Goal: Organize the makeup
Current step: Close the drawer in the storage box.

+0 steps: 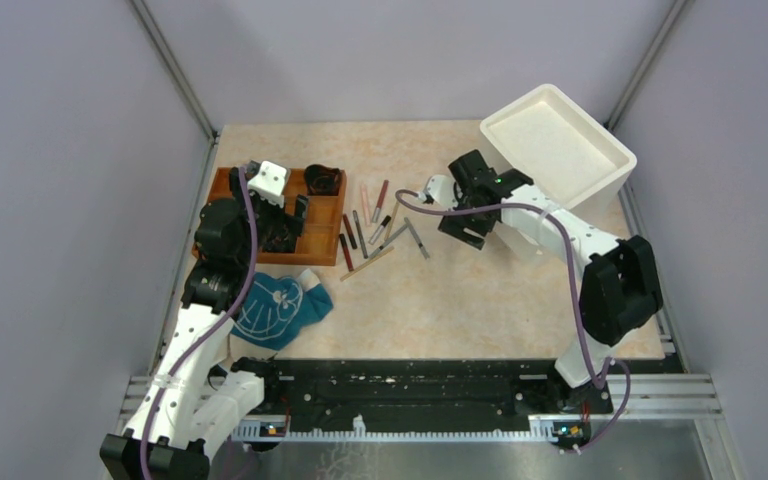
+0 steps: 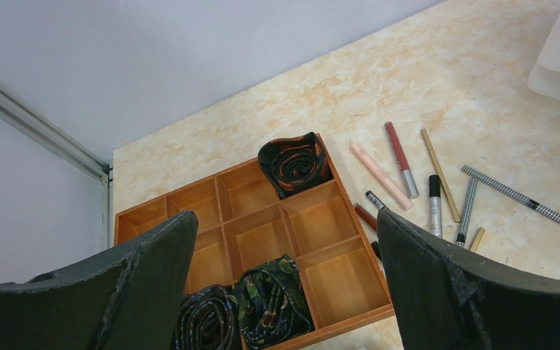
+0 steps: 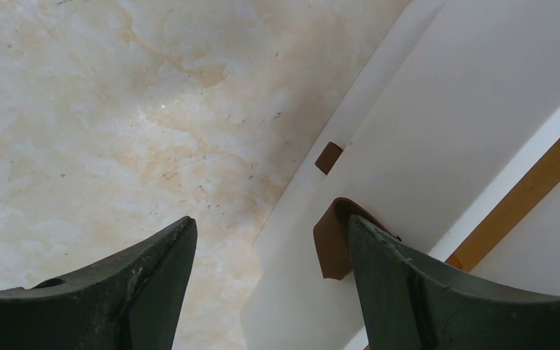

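Left wrist feed: my left end effector [image 2: 284,219] is spread wide with nothing between its fingers, and it hangs over the wooden tray [image 2: 339,284]. A dark rolled cloth [image 2: 292,164] fills the tray's far right corner compartment. Two patterned rolls [image 2: 270,302] sit in compartments at the near side.

The makeup is on the worktop [image 2: 481,95] to the right of the tray. I can see a pink pencil [image 2: 379,175], a dark red pencil [image 2: 401,159] with a silver end, a tan pencil [image 2: 440,175], a black and silver tube [image 2: 434,204] and two checked pencils [image 2: 516,195]. A short brown-red stick [image 2: 364,216] lies just beside the tray's right rim.

Right wrist feed: my right end effector [image 3: 270,222] has its fingers well apart and grips nothing. It is poised where the worktop meets the wall of the white bin [image 3: 437,109]. A small brown tab [image 3: 328,157] shows on that wall, and a brown strap-like piece [image 3: 330,251] sits just beside one finger; I cannot tell what it is.

Top feed: the tray is at the left edge under my left arm, and the white bin is at the far right. The pencils and tubes lie scattered between the tray and my right end effector. A teal cloth [image 1: 280,305] lies on the worktop on the near side of the tray, beside the left arm
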You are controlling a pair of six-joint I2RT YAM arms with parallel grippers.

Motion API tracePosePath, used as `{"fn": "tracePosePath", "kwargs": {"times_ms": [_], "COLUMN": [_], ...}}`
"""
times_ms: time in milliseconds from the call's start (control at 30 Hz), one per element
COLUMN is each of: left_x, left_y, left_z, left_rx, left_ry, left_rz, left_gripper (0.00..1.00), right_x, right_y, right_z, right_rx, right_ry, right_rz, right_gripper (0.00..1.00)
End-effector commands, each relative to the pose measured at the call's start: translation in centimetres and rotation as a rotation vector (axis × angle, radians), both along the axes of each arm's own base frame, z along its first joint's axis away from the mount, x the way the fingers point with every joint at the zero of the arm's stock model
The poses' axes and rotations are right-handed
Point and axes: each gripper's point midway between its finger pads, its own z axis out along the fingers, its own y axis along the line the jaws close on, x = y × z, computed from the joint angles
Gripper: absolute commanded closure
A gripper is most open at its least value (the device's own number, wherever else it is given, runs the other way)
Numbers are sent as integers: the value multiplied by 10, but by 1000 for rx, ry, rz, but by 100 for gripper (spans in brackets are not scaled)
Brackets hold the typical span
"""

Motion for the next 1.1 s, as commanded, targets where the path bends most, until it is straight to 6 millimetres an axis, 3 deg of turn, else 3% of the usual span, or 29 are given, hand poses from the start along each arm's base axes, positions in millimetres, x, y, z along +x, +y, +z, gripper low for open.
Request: {"fn": "tracePosePath", "kwargs": {"times_ms": [0,267,667,900,1067], "left_x": [-2,-2,-1,-1,-1], "left_y": [2,2,2,1,-4], "left_z": [24,24,23,23,23], "left_rx": [-15,-15,-15,-15,-14], "left_ry": [-69,-70,-67,-67,-65], "left_rz": [5,4,6,3,-27], "left_gripper": [1,1,1,1,1], "right_x": [7,13,8,-8,-15], "right_y": [-27,-47,-50,-31,-16], "right_z": [16,20,21,25,46], "right_rx": [-36,-87,-114,-122,-66], "right_ry": [-54,-83,-78,-108,-173], "right_rz": [-53,-76,-35,32,39], "right_gripper": [25,25,25,25,25]}}
